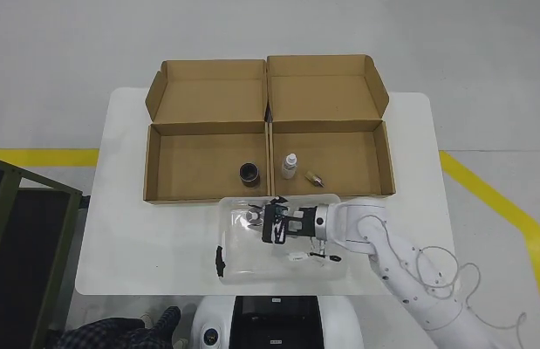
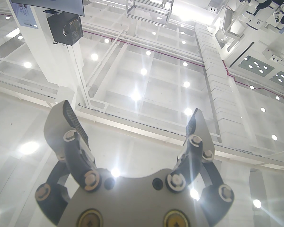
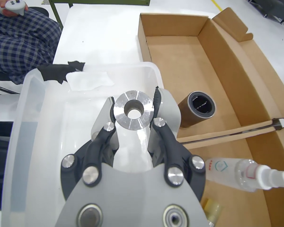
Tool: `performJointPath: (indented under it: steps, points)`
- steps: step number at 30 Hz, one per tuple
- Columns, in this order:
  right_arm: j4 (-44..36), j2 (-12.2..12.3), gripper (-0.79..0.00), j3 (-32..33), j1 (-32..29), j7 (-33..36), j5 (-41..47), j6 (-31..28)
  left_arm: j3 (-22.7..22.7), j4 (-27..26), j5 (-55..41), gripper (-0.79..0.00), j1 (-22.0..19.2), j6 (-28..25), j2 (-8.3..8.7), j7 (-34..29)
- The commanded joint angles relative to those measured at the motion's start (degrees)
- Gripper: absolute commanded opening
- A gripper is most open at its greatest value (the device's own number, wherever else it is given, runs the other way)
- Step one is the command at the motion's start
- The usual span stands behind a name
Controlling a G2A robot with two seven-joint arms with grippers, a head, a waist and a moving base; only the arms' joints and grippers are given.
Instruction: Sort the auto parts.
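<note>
A white tabletop carries two open brown cardboard boxes side by side along its far edge, their lids folded back, and a clear plastic bin at its near edge, just in front of the boxes. The right pincer is clenched on a silver metal ring with a round centre hole, its two fingers pressing the ring's rim from opposite sides. In the top view that pincer sits over the bin's far part, close to the wall that faces the boxes; the ring is held clear of the bin's floor. A torn strip of black tape clings to the bin's rim, and some small dark parts show beside the arm. The box nearer the tabletop's left edge holds a dark cylindrical sleeve standing near its near wall. The box nearer the right edge holds a small clear spray bottle with a white cap and, just beside it, a small brass-coloured fitting. The left pincer is released, its ribbed fingers spread wide apart and pointing up at a lit ceiling.
</note>
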Motion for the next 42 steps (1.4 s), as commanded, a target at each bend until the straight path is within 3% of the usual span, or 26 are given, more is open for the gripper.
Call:
performJointPath:
  steps: [1, 16, 19, 42]
  points:
    - [-1.18, 0.09, -0.785, 0.6, -0.06, -0.58, -0.11, 0.44, 0.0, 0.0, 0.0, 0.0, 0.0, 0.0, 0.0, 0.0]
    - [-7.49, 0.59, -0.785, 4.53, -1.57, -8.7, 1.18, 3.07, 0.0, 0.0, 0.0, 0.0, 0.0, 0.0, 0.0, 0.0]
    - [-7.66, 0.41, -0.785, 5.29, -1.9, -14.26, 5.59, 3.5, 0.0, 0.0, 0.0, 0.0, 0.0, 0.0, 0.0, 0.0]
    - [-8.92, -0.12, -0.785, 10.58, 5.93, -24.17, 3.59, 8.53, 0.0, 0.0, 0.0, 0.0, 0.0, 0.0, 0.0, 0.0]
